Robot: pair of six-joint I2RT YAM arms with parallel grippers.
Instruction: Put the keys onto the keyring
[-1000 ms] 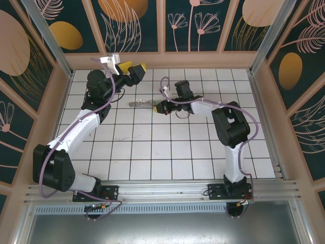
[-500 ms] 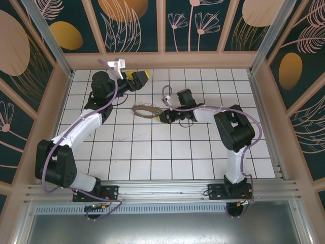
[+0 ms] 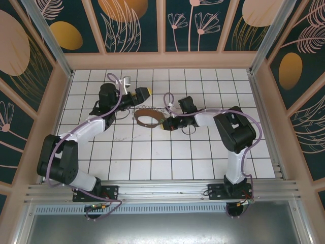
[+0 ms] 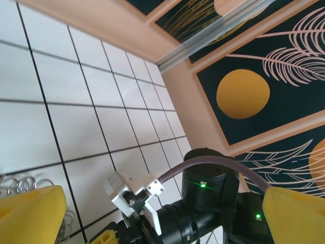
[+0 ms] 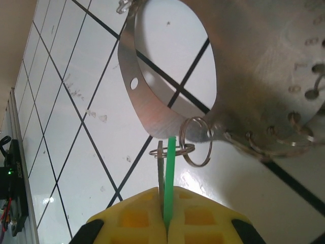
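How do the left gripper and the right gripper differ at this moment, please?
The left gripper is wide open and empty; the right gripper is shut on the green key. The left gripper hangs at the far side of the keyring; the right gripper is on its right side, holding the key up to the keyring's fringed edge. Both have yellow fingers.

Numbers such as 7 and 8 can be read beside the holes of the metal keyring in the right wrist view.
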